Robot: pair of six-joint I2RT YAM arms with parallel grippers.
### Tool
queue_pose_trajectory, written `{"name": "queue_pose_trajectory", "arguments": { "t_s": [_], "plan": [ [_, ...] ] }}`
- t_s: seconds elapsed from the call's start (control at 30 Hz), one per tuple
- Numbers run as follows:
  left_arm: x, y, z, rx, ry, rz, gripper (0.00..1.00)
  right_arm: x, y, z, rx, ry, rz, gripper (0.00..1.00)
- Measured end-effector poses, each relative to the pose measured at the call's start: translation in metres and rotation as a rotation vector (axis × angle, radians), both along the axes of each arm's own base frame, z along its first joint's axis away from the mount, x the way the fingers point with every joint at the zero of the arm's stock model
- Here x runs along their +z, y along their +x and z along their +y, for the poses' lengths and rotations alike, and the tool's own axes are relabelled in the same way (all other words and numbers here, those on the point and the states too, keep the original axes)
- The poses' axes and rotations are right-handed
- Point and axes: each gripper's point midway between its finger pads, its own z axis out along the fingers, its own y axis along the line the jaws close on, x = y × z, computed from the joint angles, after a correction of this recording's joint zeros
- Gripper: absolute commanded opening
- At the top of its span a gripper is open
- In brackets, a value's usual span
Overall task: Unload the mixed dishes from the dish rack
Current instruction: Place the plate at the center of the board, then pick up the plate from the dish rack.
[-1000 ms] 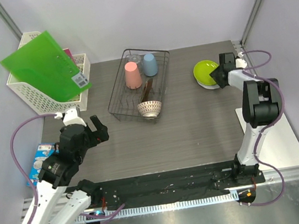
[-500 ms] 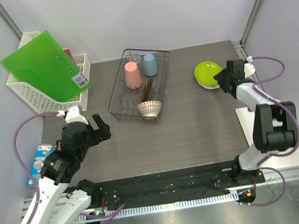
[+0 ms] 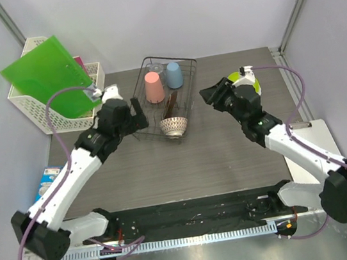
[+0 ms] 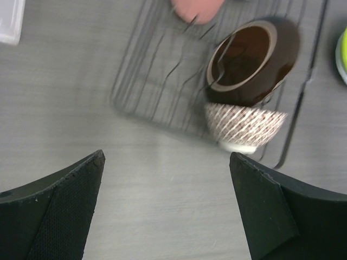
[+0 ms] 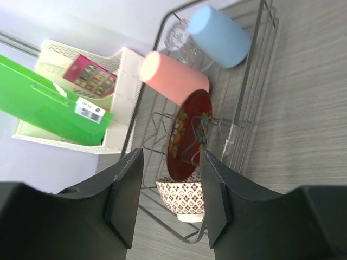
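In black thin-wire rectangular dish rack point(image 3: 190, 95), back-centre of grey table point(image 3: 229, 154): pink cup point(image 3: 153, 86) and light blue cup point(image 3: 173, 75) side by side at far end. Red patterned plate point(image 5: 189, 135) on edge in mid-rack wires. White bowl with reddish pattern point(image 3: 174, 126) on its side at near end. Yellow-green plate point(image 3: 254, 83) out on table right of rack, partly hidden behind right arm.

Left gripper point(image 4: 166, 157) just beside rack's near-left corner, fingers spread wide, holding nothing. Right gripper point(image 5: 171, 157) near rack's right side, facing it, fingers parted, holding nothing.

White plastic lattice basket point(image 3: 61, 113) with green folder point(image 3: 49, 76) at far left.
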Motion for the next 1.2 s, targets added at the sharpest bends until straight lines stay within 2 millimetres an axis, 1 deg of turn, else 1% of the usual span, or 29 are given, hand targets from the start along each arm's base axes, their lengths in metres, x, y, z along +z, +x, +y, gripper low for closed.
{"name": "queue_pose_trajectory", "arguments": {
  "t_s": [0.07,0.13,0.2,0.23,0.3,0.33,0.43,0.5,0.63,0.73,0.87,0.97,1.0,1.17,1.2],
  "plan": [
    [0.012,0.019,-0.016,-0.012,0.041,-0.029,0.93,0.013,-0.01,-0.006,-0.013,0.01,-0.048,0.5],
    [0.024,0.041,-0.036,-0.026,0.09,-0.065,0.95,0.019,-0.017,-0.012,-0.028,0.021,-0.081,0.49],
    [0.032,0.063,-0.056,-0.039,0.144,-0.104,0.96,0.017,-0.034,-0.026,-0.06,0.033,-0.113,0.49],
    [0.032,0.073,-0.066,-0.044,0.175,-0.116,0.96,0.014,-0.042,-0.034,-0.079,0.035,-0.121,0.49],
    [0.027,0.09,-0.083,-0.061,0.254,-0.134,0.96,0.013,-0.054,-0.046,-0.109,0.036,-0.139,0.49],
    [0.023,0.096,-0.089,-0.069,0.285,-0.137,0.96,0.015,-0.057,-0.05,-0.12,0.037,-0.148,0.49],
    [0.007,0.113,-0.111,-0.1,0.398,-0.136,0.96,0.022,-0.062,-0.056,-0.133,0.034,-0.168,0.49],
    [-0.006,0.123,-0.124,-0.119,0.476,-0.142,0.96,0.021,-0.065,-0.057,-0.133,0.023,-0.163,0.49],
    [-0.022,0.127,-0.135,-0.155,0.599,-0.152,0.96,0.018,-0.068,-0.059,-0.134,0.019,-0.163,0.49],
    [-0.021,0.13,-0.141,-0.165,0.643,-0.181,0.96,0.007,-0.071,-0.061,-0.133,0.016,-0.156,0.49],
    [-0.017,0.137,-0.147,-0.161,0.701,-0.22,0.93,-0.007,-0.068,-0.057,-0.123,-0.005,-0.119,0.49],
    [-0.024,0.14,-0.148,-0.16,0.737,-0.221,0.88,-0.014,-0.066,-0.056,-0.119,-0.019,-0.104,0.48],
    [-0.027,0.141,-0.148,-0.159,0.749,-0.218,0.84,-0.014,-0.066,-0.056,-0.118,-0.023,-0.103,0.48],
    [-0.043,0.14,-0.141,-0.144,0.829,-0.209,0.77,-0.014,-0.066,-0.056,-0.117,-0.033,-0.107,0.47],
    [-0.046,0.14,-0.139,-0.14,0.841,-0.207,0.73,-0.014,-0.066,-0.056,-0.117,-0.033,-0.108,0.47]
  ]
}}
